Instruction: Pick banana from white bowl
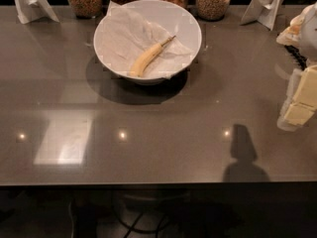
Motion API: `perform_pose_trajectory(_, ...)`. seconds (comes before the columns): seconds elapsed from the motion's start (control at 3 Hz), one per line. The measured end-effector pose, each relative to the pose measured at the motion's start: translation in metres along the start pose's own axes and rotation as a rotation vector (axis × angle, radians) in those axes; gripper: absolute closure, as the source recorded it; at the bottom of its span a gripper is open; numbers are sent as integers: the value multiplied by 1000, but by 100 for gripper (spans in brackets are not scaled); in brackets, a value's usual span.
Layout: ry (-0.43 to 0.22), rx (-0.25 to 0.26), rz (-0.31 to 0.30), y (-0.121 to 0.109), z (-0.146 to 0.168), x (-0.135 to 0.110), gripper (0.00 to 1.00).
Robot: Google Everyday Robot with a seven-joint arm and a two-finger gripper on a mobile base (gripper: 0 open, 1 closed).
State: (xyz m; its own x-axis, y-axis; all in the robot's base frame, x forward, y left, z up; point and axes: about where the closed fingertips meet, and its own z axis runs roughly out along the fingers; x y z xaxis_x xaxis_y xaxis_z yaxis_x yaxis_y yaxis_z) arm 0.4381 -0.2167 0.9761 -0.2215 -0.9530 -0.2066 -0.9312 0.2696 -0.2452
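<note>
The banana (148, 58) is slim and pale yellow. It lies slantwise in the white bowl (185, 21) on crumpled white paper, with its dark stem tip pointing up and right. The bowl stands at the back middle of the grey table. My gripper (297, 114) is at the right edge of the view, well to the right of the bowl and nearer the front. It hangs above the table and holds nothing that I can see. Part of the arm (303, 29) shows above it.
Several glass jars (213, 1) of grains stand in a row behind the bowl. White folded paper stands (29, 3) sit at the back left and back right (266, 4). The table's front edge (148, 183) runs across the lower part of the view.
</note>
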Motion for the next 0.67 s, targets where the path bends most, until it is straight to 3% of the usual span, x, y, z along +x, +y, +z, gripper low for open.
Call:
perform_pose_trajectory(0.33, 0, 0, 0, 0, 0, 0, 0)
perform_pose_trajectory(0.67, -85, 58, -53, -18, 2, -25, 0)
